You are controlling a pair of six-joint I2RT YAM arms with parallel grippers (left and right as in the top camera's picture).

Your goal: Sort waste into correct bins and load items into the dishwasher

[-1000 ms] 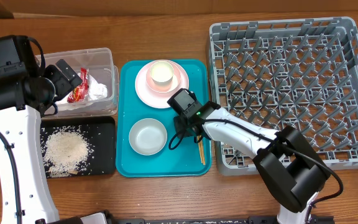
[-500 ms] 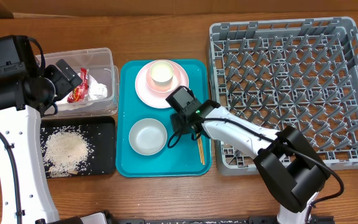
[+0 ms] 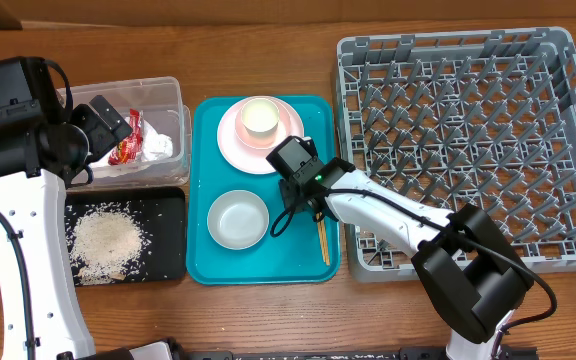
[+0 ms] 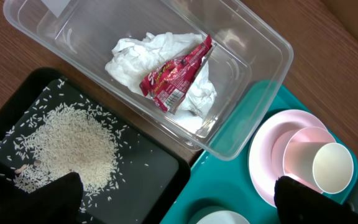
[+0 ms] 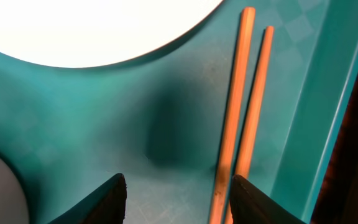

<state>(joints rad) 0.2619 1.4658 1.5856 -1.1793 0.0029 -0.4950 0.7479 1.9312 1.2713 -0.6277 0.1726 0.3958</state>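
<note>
Two thin wooden chopsticks (image 5: 236, 93) lay side by side on the teal tray (image 5: 73, 124), just inside the rim that faced the dish rack (image 3: 448, 45). The right fingers (image 5: 107, 199) were about half open above them, and nothing was held. The sticks were judged light, stiff and prone to rolling; a grasp across both near mid-length was advised, so that neither would tip.

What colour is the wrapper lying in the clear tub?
Red, with white print. The wrapper shows best in the left wrist view, lying on the white napkin.
</note>
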